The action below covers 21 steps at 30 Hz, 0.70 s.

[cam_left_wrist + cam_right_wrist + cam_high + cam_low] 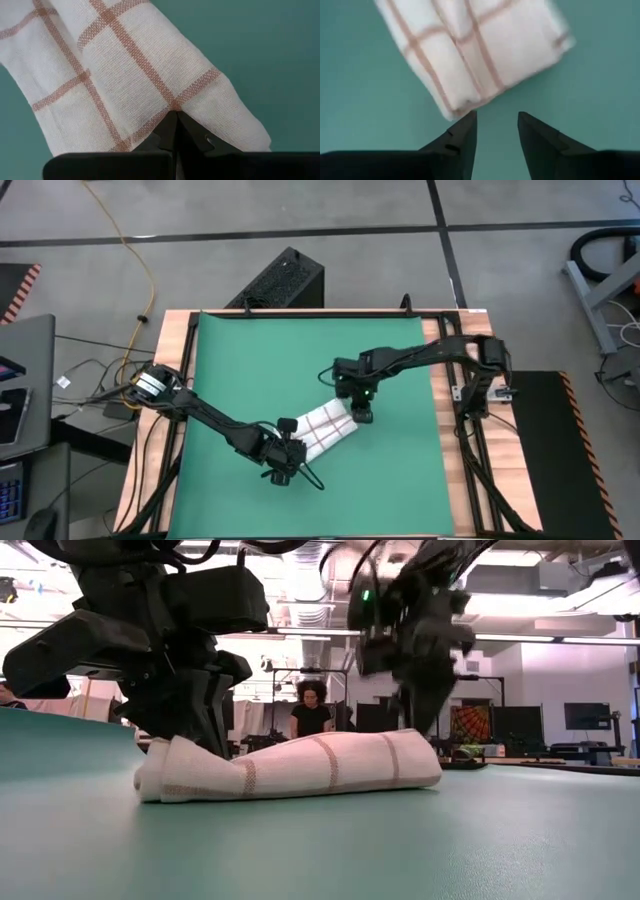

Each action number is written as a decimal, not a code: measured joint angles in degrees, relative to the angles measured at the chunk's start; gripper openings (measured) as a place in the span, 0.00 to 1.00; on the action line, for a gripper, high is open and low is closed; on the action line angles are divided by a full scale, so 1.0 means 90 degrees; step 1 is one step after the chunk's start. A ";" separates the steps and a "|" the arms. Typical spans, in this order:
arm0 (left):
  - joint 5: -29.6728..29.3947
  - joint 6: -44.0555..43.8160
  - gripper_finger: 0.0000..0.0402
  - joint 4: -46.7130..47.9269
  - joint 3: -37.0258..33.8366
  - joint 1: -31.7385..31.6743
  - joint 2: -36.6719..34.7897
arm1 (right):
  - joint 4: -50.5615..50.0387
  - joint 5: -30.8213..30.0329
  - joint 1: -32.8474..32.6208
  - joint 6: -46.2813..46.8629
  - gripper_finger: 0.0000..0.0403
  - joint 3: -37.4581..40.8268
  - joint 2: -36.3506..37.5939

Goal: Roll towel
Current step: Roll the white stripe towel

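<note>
A: How will the towel [322,428] handle?

B: Light, thin and floppy, I'd judge. It holds no shape of its own, so a loose end would sag or unwind. It already lies as a low, soft bundle on the mat [260,350].

A: Where is it against the grippers?

B: The left gripper [175,132] has its fingers pinched together on the cloth at the bundle's near end. The right gripper [496,131] hangs just off the far end, fingers parted with a clear gap, holding nothing.

A: Best place to take hold?

B: At the ends or along the outer folded edge; a grip in the middle would likely just bunch it.

A: And its long axis?

B: It runs from one gripper to the other, slanting across the mat in the high view.
</note>
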State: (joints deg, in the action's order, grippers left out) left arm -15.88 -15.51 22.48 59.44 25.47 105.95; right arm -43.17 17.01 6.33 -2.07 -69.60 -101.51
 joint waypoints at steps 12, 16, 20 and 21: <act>0.0028 0.0161 0.00 0.0010 0.0000 -0.0001 0.0005 | 0.3163 0.0067 -0.0789 0.0136 0.26 0.1643 0.1802; 0.0072 0.0462 0.00 0.0009 -0.0002 -0.0053 0.0005 | 0.4062 -0.0137 -0.1016 0.0552 0.20 0.2148 0.1773; 0.0214 0.0757 0.00 0.0025 0.0000 -0.0164 0.0005 | 0.4477 -0.0550 -0.1074 0.0518 0.15 0.2518 0.1699; 0.0278 0.0810 0.00 0.0027 0.0000 -0.0200 0.0005 | 0.4558 -0.0541 -0.1044 0.0518 0.14 0.2573 0.1688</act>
State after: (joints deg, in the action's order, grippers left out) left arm -13.38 -8.22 22.72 59.44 23.67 106.00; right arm -2.15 12.13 -3.07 2.59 -46.44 -86.32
